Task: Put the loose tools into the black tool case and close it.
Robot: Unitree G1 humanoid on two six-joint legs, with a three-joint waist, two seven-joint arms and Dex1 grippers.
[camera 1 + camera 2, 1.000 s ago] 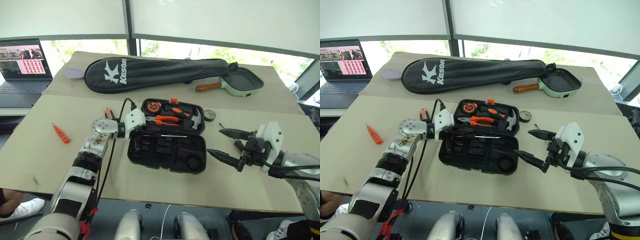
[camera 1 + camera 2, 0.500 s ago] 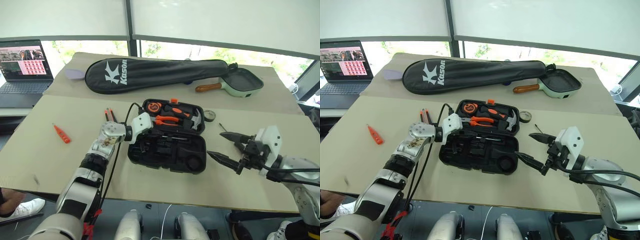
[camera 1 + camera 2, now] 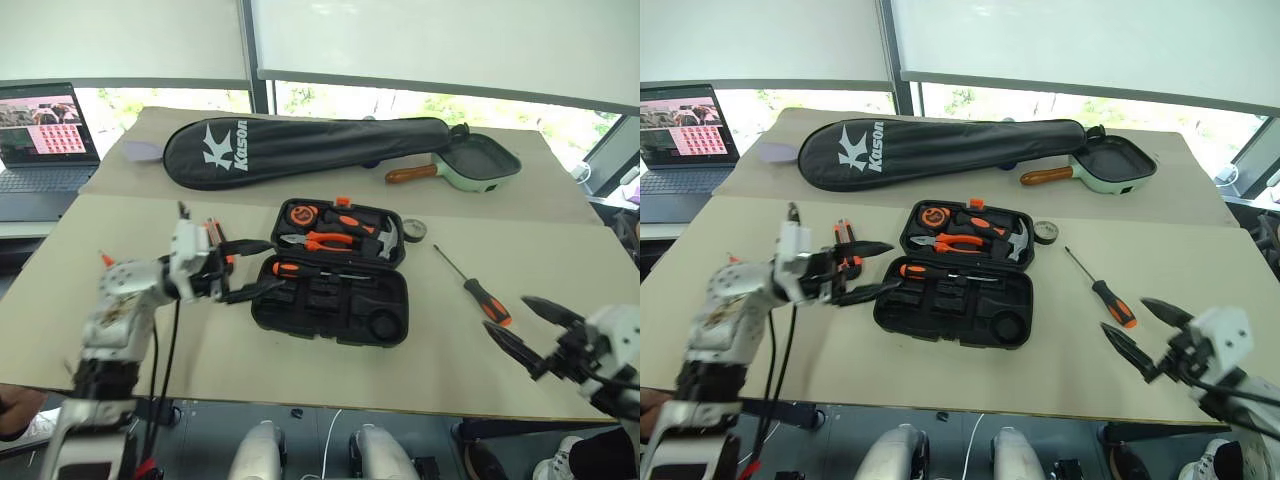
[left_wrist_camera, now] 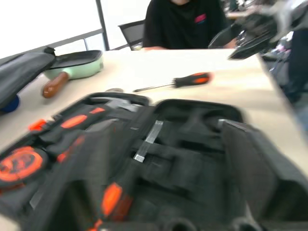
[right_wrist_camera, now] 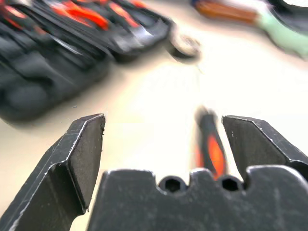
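Note:
The black tool case (image 3: 335, 305) lies open mid-table; pliers, a hammer and a tape measure fill its far half. An orange-handled screwdriver (image 3: 300, 269) rests in the near half. My left gripper (image 3: 272, 265) hangs open and empty just left of the case. Behind it lies an orange-black utility knife (image 3: 843, 232). A loose screwdriver (image 3: 478, 288) lies right of the case, a small tape roll (image 3: 415, 230) by its far right corner. An orange tester pen (image 3: 104, 258) peeks out behind my left arm. My right gripper (image 3: 507, 318) stands open near the front right edge, with that screwdriver (image 5: 211, 149) ahead of its fingers (image 5: 86, 144).
A long black Kason racket bag (image 3: 300, 145) and a green pan with a wooden handle (image 3: 480, 165) lie along the far side. A laptop (image 3: 40, 130) stands at the far left. A person in black (image 4: 185, 24) sits beyond the table.
My left gripper opened and drew back to the left, leaving the orange-handled screwdriver in the case. My right gripper pulled back toward the front right edge, uncovering the loose screwdriver.

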